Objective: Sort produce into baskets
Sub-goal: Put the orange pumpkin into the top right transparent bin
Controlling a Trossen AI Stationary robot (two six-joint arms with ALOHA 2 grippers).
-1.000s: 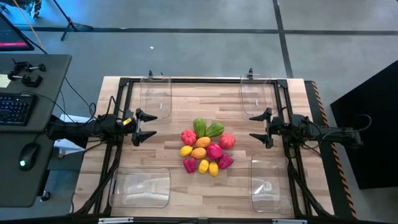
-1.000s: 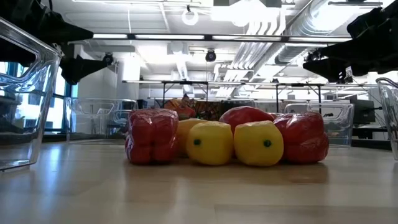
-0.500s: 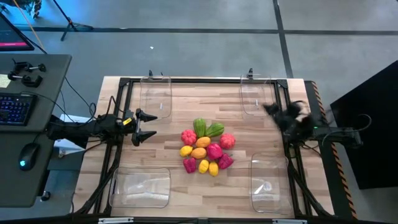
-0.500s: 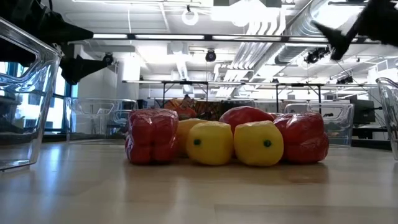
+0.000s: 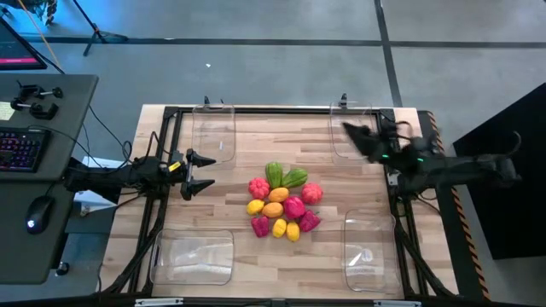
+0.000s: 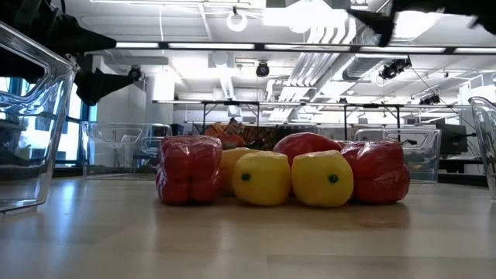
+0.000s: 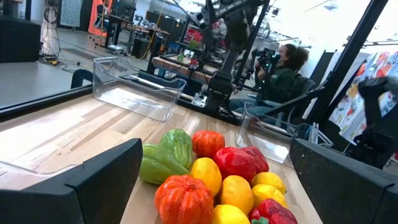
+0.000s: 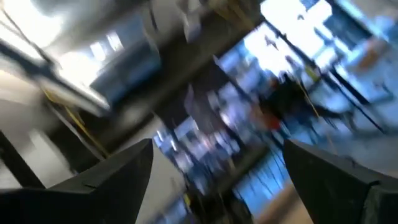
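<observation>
Produce pile lay mid-bench, between four bins | left claw at its 9 o'clock, released, nearer | right claw at 2 o'clock, raised over far-right bin, grip unreadable.

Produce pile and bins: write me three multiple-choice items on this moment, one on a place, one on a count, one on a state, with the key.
1. Where does the produce pile lie?
A. Mid-table, between the bins
B. Inside the near-left bin
C. Under the left claw

2. How many clear bins stand on the table?
A. Two
B. Four
C. Six

3. How is the left claw?
A. Shut on a pepper
B. Open and empty
C. Resting inside a bin

Key: 1 A, the high view shows the pile central, outside every bin. 2 B, one bin sits near each corner. 3 B, its fingers are spread, nothing between, left of the pile.
</observation>
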